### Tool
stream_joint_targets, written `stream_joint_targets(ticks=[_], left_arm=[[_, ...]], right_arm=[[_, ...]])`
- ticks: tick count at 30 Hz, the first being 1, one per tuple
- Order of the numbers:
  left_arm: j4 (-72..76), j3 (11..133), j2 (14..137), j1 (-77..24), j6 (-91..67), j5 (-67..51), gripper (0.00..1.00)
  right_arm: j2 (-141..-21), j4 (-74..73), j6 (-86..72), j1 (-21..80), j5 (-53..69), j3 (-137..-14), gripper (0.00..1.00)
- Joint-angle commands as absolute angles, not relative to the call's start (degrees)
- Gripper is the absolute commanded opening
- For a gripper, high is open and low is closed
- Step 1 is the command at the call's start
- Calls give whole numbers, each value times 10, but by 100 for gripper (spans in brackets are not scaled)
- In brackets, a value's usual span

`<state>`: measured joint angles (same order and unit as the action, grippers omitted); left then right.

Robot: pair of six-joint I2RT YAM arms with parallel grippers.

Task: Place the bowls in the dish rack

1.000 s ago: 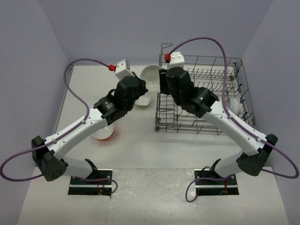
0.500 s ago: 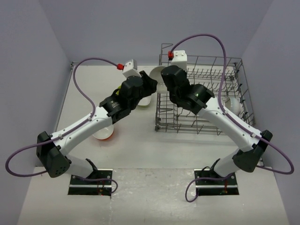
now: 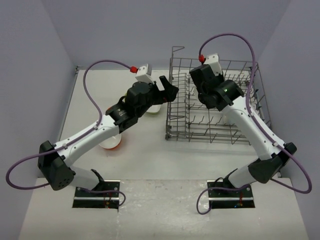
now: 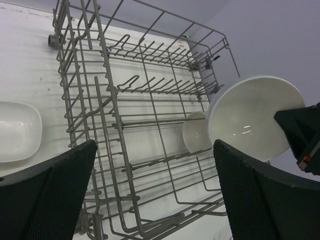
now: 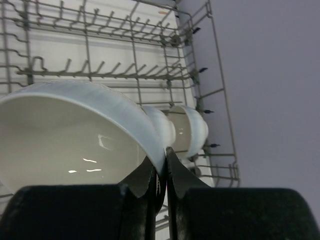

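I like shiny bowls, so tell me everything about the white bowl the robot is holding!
The white round bowl is glossy, like glazed ceramic, empty, with small light glints inside. The right gripper is shut on its rim, one finger inside, one outside. It hangs tilted over the dish rack, close to a second white bowl sitting in the rack.

A white desk (image 3: pixel 145 155) stands boxed in by plain lilac walls (image 3: pixel 150 30) behind it and at both its sides, under soft, even light.
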<state>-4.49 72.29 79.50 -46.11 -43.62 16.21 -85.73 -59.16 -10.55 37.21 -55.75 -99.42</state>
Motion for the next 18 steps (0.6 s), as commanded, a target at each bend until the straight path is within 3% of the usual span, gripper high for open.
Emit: stream_joint_targets(ticks=[1,6,12,18], left_arm=[[-39,721,817,-445,-408,124,100],[-33,732,856,-440,-397,100,85],[-33,743,895,-439,-394,84,70],[-33,744,915,-438,-389,81,54]], right_arm=[[-831,-655,-64,363,-596,-1009,0],[-860,-714,-32,361,-623,-981,0],[-954,-864,-110,353,-665,-984,0],[-990,-837,-74,334,-670,-943,0]])
